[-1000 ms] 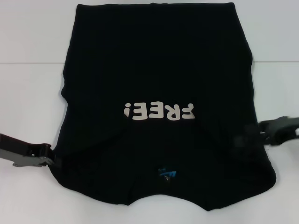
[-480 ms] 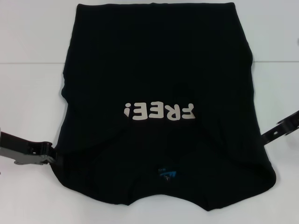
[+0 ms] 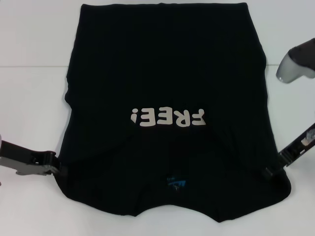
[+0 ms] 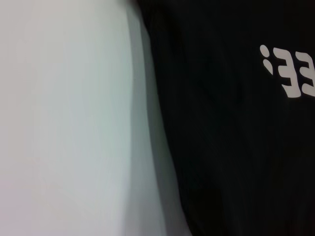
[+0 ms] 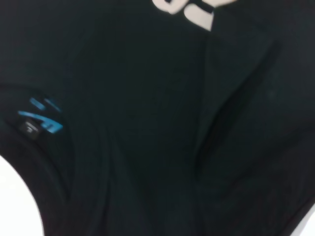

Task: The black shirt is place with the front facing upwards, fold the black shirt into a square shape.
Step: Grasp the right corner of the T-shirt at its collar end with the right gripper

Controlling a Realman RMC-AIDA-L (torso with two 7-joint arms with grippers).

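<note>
The large black soft-cloth T-shirt [image 3: 167,98] lies spread on the white desk [image 3: 29,108] and fills the middle of the head view from the top edge almost to the bottom, front side up. Its off-white "FREE!" chest print [image 3: 167,118] sits just below the centre of the frame and reads upside down from the camera, and the small blue neck label [image 3: 176,184] shows in the lower middle, near the curved neckline at the bottom edge. Both sleeves appear folded in over the body, so the outline is a rough trapezoid that widens toward the bottom of the frame. The left gripper [image 3: 55,166] comes in low from the left edge and meets the shirt's lower-left border, touching the cloth; whether its fingers are open or closed on the fabric cannot be told, since the tips merge with the black cloth. The right gripper [image 3: 273,171] reaches in from the right edge at the lower right and touches the shirt's edge there; its fingers are likewise not readable. The left wrist view shows the shirt's edge against the bare desk with part of the print, and the right wrist view shows dark folds and the blue label.
</note>
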